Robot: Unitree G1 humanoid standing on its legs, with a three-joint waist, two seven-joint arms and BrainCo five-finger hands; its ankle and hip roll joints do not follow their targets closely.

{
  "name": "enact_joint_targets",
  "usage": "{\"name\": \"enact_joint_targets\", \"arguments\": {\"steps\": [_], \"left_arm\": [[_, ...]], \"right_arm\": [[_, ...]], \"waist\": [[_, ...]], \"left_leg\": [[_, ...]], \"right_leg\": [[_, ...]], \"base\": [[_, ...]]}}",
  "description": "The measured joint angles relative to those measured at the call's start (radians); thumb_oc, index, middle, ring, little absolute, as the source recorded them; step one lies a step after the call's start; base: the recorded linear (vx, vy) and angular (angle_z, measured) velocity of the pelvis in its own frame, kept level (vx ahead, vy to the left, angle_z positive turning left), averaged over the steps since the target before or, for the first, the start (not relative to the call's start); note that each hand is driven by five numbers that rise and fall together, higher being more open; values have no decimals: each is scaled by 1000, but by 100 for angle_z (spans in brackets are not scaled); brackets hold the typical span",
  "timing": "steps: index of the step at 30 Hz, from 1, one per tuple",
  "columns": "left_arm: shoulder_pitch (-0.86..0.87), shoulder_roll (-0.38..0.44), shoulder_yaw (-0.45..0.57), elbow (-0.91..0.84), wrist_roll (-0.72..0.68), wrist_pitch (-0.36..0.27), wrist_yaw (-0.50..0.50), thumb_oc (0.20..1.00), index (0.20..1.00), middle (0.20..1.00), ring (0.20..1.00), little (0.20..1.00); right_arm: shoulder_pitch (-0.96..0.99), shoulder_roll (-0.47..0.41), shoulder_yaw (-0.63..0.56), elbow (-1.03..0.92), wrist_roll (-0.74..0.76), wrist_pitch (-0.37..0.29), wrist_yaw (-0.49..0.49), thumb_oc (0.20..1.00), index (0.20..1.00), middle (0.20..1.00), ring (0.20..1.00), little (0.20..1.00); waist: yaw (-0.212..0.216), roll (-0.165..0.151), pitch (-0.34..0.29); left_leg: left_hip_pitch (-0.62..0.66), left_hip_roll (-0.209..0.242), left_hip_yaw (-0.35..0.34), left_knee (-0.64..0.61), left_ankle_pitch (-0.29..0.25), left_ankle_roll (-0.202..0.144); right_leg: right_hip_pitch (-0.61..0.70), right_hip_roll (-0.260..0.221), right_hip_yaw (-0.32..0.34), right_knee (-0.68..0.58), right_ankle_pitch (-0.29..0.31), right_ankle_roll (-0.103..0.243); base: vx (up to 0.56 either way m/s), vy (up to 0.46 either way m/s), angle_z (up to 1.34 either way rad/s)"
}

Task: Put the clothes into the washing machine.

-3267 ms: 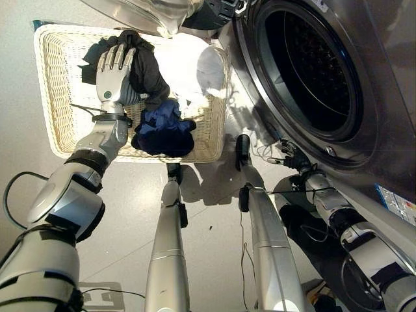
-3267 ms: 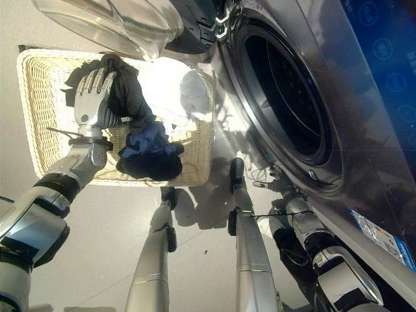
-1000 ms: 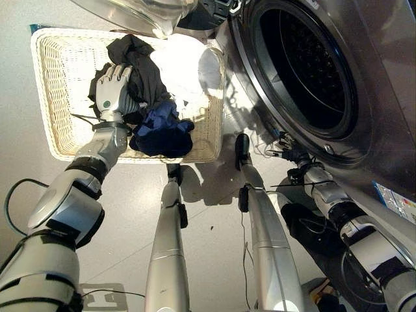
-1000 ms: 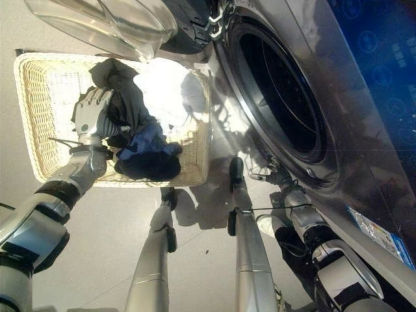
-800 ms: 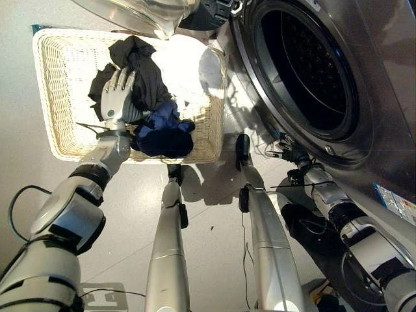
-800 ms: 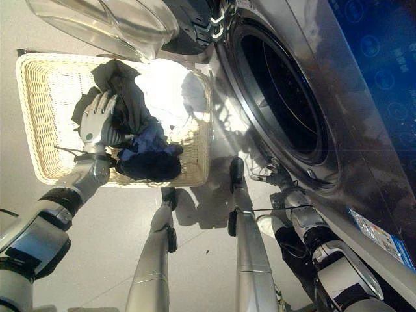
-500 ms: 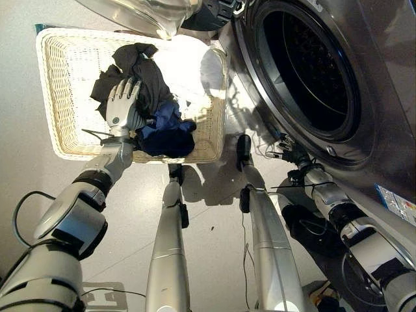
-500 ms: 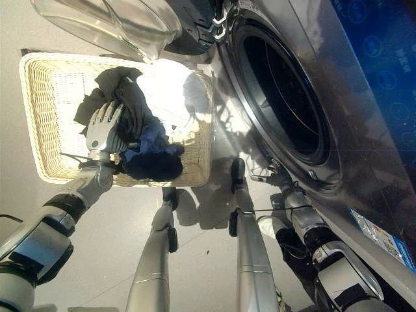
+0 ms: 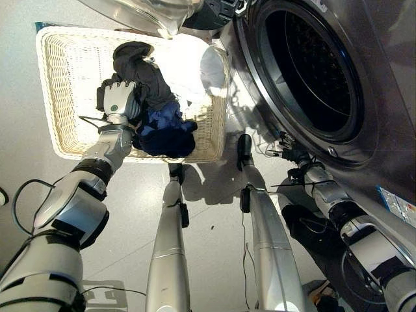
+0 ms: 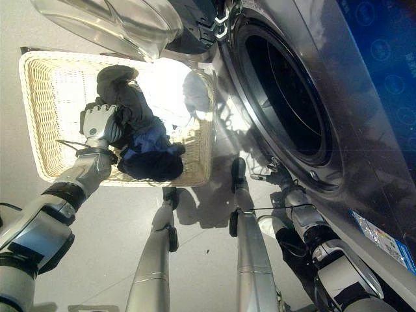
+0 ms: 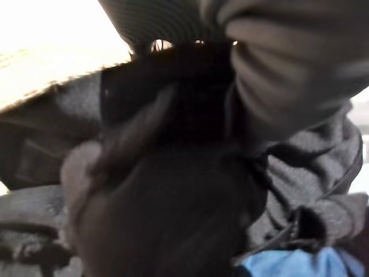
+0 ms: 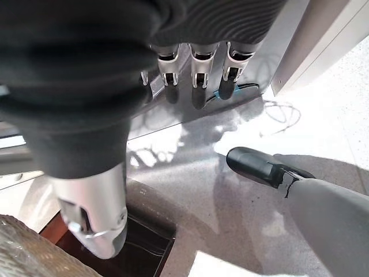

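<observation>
Grey floor, wicker basket (image 9: 65, 97), left hand (image 9: 118, 99) clenched on dark garment (image 9: 148, 75), right hand (image 12: 196, 75) relaxed

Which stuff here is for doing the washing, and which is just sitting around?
For the washing:
dark grey garment, gripped by the left hand
blue garment
white garment
wicker basket
washing machine drum

Just around:
right hand, idle below the drum
</observation>
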Motion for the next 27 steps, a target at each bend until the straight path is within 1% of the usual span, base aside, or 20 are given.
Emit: {"name": "enact_joint_targets", "arguments": {"steps": [11,12,14,17,18,19,20,22,24,26,27], "left_arm": [[3,0,2,-1,-17,-1,-13,200,200,200,200,200],[3,0,2,-1,-27,-2,-16,200,200,200,200,200],[9,0,12,-9,-93,-7,-19,200,200,200,200,200],[47,-3,83,-29,-213,-42,-21,200,200,200,200,200],[74,-8,150,-61,-291,-72,-25,200,200,200,200,200],[86,-12,169,-67,-337,-91,-25,200,200,200,200,200],[123,-28,240,-107,-420,-124,-29,200,200,200,200,200],[158,-46,277,-145,-513,-168,-31,200,200,200,200,200],[209,-79,335,-236,-590,-205,-30,200,200,200,200,200],[250,-102,369,-304,-636,-245,-33,200,200,200,200,200],[275,-116,384,-343,-669,-281,-40,200,200,200,200,200]], "right_arm": [[0,0,0,-5,12,0,0,1000,1000,1000,1000,1000],[0,0,0,-6,13,0,0,1000,1000,1000,1000,1000],[1,0,2,-17,19,-1,0,1000,1000,1000,1000,1000],[4,0,2,-73,36,-5,0,1000,1000,1000,1000,1000],[8,-1,2,-107,62,-14,1,1000,1000,1000,1000,1000],[9,-1,2,-123,78,-21,3,1000,1000,1000,1000,1000],[20,-3,-2,-174,107,-24,2,1000,1000,1000,1000,1000],[30,-2,-2,-231,133,-39,1,1000,1000,1000,1000,1000],[55,1,-10,-324,147,-40,-9,1000,1000,1000,1000,1000],[61,11,-15,-382,157,-40,-13,1000,1000,1000,1000,1000],[61,20,-24,-411,159,-43,-12,1000,1000,1000,1000,1000]], "waist": [[0,0,0],[0,0,0],[0,0,0],[-9,0,0],[-14,0,0],[-14,0,0],[-14,0,0],[-8,0,0],[3,0,0],[12,0,0],[19,0,0]], "left_leg": [[1,0,0,0,0,0],[1,0,0,0,0,0],[1,0,0,0,0,0],[1,0,0,0,0,0],[2,0,-1,1,0,0],[4,0,-1,1,0,0],[5,0,-1,1,0,0],[6,0,-2,2,0,0],[7,0,-4,4,1,-2],[7,0,-7,4,3,-3],[7,0,-9,4,4,-4]], "right_leg": [[0,0,0,1,0,0],[0,0,0,1,0,0],[0,0,0,1,0,0],[1,0,0,2,0,0],[1,0,0,4,0,0],[2,0,0,5,0,-1],[2,0,0,6,4,-6],[3,0,-1,8,4,-5],[3,0,-1,12,0,-1],[3,0,-2,16,-2,1],[3,0,-2,18,-2,1]], "base": [[0,0,0],[0,0,0],[0,0,0],[-4,-10,0],[0,0,0],[0,0,0],[-14,-33,0],[-14,-43,1],[-8,-42,2],[-11,-26,4],[-12,-15,4]]}}
